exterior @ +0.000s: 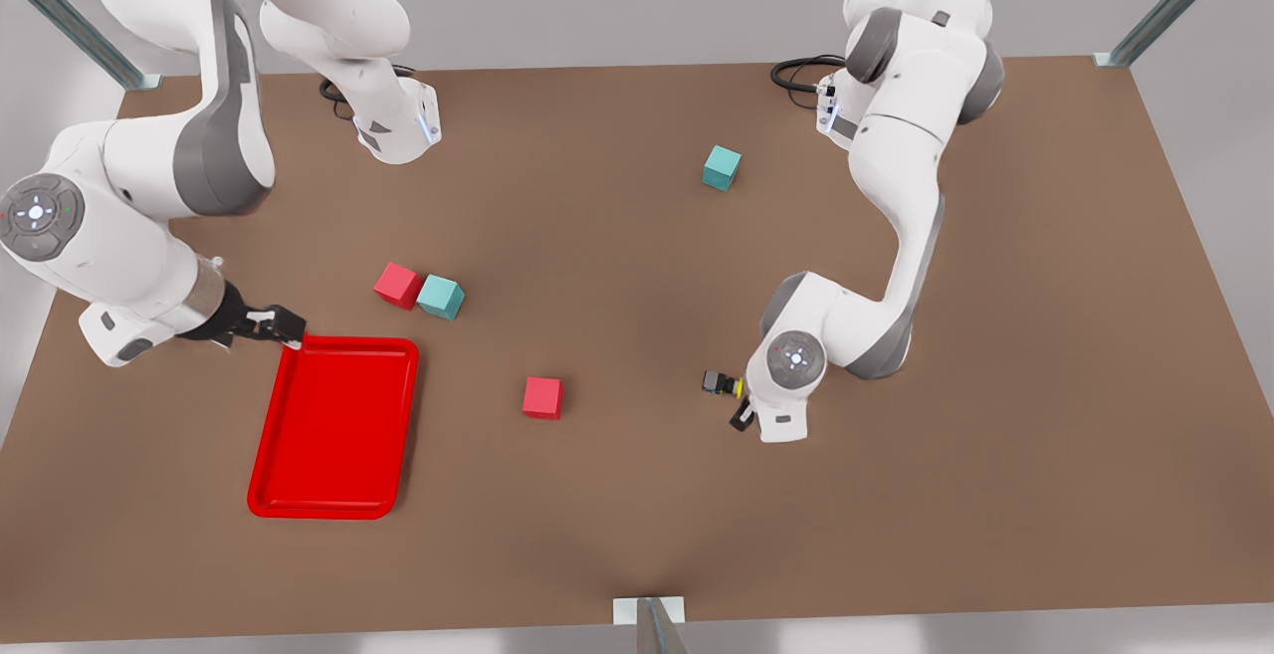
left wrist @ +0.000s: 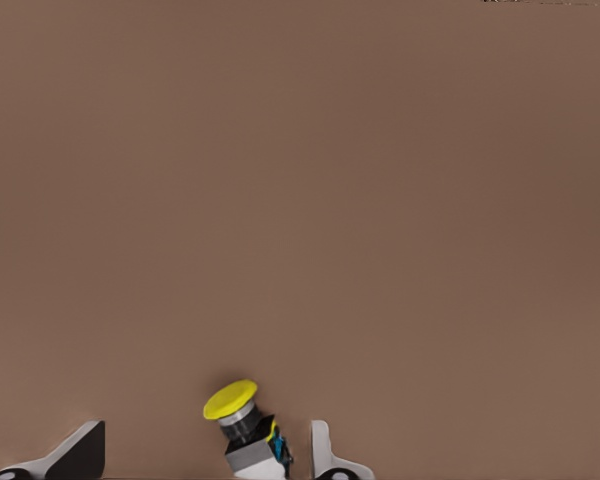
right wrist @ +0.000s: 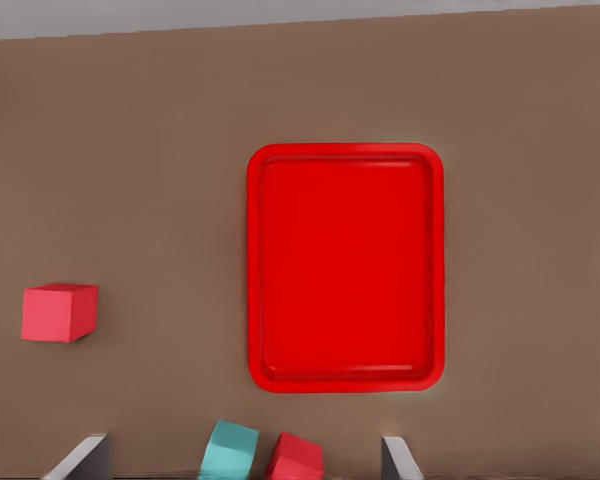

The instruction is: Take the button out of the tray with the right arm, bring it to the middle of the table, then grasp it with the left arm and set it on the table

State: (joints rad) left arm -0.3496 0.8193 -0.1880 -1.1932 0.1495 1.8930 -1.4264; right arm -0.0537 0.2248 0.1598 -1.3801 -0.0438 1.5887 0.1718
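Left pincer: it is hanging low over the surface with its fingers spread wide and pinching nothing.
Button: it is lying between those fingers, close to one and well apart from the other. It seems to be resting on the bare surface, out of the tray.
Button's axis: it is leaning, with the yellow cap pointing up and away from the wrist and the dark body toward it.
Key relation: the button is sitting inside the left pincer's gap, so this arm is by far the nearer. A straight lift looks likely to clear it, but a sideways drift toward the close finger could be knocking it over.
Stage: judging by this, the placing is looking not yet begun.
Red cube: it is sitting alone between the button and the tray.
Tray: it is lying empty at the front view's left, well apart from the button.
Right pincer: it is waiting at the tray's far corner, fingers spread and empty.
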